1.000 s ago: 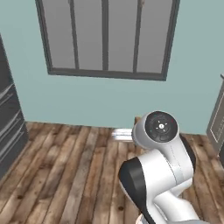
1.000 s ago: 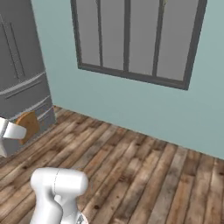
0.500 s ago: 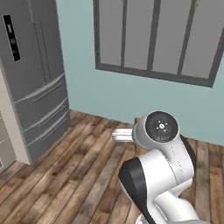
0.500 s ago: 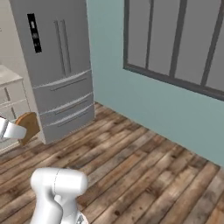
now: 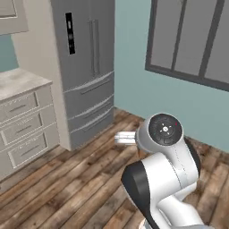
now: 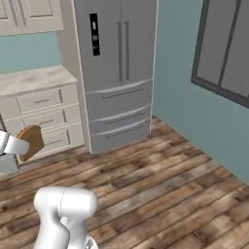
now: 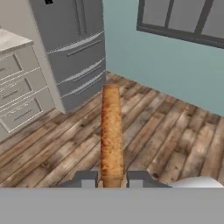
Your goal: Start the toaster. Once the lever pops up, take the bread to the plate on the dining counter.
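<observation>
My gripper [image 7: 111, 181] is shut on the bread [image 7: 111, 133], a golden-brown slice seen edge-on, standing up between the two fingertips over the wooden floor. In the right base view the same bread [image 6: 30, 141] sticks out of the gripper [image 6: 17, 146] at the far left edge, held in the air in front of the drawers. In the left base view, part of the white hand [image 5: 125, 137] pokes out from behind the arm's big joint. The toaster, the plate and the dining counter are out of view.
A tall grey fridge [image 5: 87, 67] stands ahead, with a beige drawer cabinet [image 5: 24, 129] and pale countertop to its left. A dark-framed window [image 5: 192, 40] sits in the teal wall on the right. Wooden floor [image 6: 160, 185] spreads in front.
The whole picture has slid right, so the camera has turned with the base: the fridge and then the drawer cabinet came in from the left. The bread stays in the gripper.
</observation>
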